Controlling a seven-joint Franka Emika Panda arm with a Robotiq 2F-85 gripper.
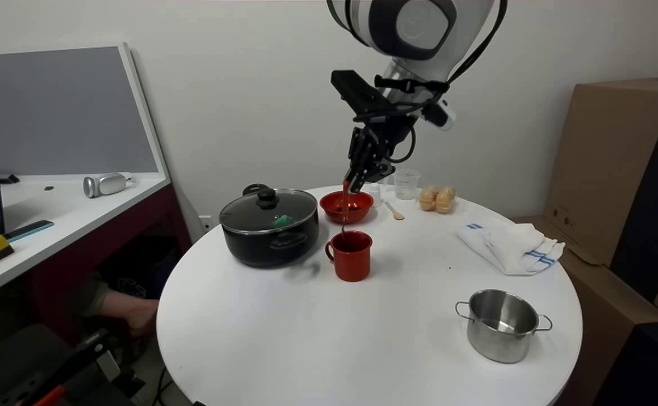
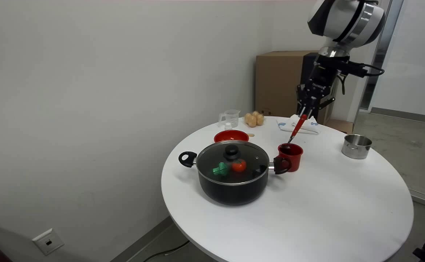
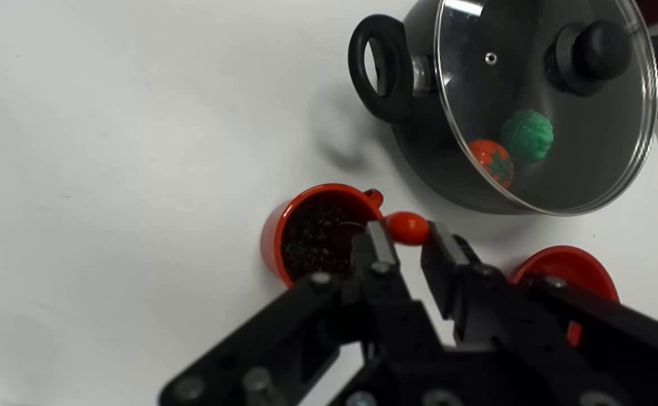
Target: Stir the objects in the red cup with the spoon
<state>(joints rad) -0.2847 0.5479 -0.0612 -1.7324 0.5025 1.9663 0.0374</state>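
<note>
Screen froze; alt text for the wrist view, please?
Jaws grip a red-handled spoon and partly hide a red mug of dark beans. Upper right, a glass-lidded black pot holds a tomato; lower right, a red bowl.

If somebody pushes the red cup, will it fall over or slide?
Pushed low, the red cup would probably slide: the white table looks smooth. Pushed near its rim, it might tip, being taller than wide. Then the small dark pieces inside could spill, since its top is open.
</note>
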